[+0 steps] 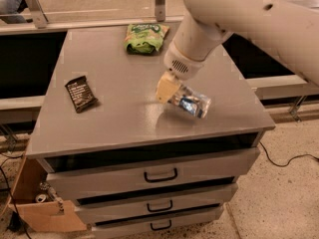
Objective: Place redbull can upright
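Observation:
The redbull can (192, 103) is silver and blue and lies tilted, close to horizontal, its far end pointing right and slightly down. My gripper (171, 90) hangs from the big white arm (239, 14) and is shut on the can's left end, with a cream finger (165, 87) showing on the near side. The can hangs a little above the right front part of the grey cabinet top (114, 108), with its shadow on the surface below.
A green snack bag (145, 37) lies at the back middle of the top. A flat black wrapped bar (80, 93) lies at the left. The cabinet has drawers (159, 176) in front. A cardboard box (35, 203) sits on the floor at the lower left.

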### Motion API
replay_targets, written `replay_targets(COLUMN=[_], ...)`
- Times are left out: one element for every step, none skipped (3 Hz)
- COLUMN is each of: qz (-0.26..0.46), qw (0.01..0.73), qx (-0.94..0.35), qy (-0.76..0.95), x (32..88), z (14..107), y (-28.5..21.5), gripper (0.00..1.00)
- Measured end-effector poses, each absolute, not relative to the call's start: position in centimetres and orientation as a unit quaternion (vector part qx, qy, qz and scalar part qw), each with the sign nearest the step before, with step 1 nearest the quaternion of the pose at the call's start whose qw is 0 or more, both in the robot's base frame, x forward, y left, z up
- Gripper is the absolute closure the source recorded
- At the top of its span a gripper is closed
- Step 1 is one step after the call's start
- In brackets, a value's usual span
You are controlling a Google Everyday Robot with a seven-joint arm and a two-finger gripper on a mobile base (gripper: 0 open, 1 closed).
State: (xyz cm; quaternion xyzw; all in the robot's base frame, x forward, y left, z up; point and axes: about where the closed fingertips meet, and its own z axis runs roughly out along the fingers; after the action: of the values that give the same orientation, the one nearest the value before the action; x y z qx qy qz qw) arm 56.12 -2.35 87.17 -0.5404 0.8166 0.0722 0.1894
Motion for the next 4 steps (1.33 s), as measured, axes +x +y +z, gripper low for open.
replay_targets(qz=[0.107,0.192,0.277,0.306], qw=[0.244,0.302,0.398,0.442], qx=[-0.555,-0.562,-0.554,-0.548], qy=[0.788,0.746,0.677,0.641], x=[62.0,65.8,68.4,69.0], z=[88.7,88.3,90.7,94.1], y=[-3.4,-3.8,-4.7,-3.9], gripper=[1.00,1.00,1.00,1.00])
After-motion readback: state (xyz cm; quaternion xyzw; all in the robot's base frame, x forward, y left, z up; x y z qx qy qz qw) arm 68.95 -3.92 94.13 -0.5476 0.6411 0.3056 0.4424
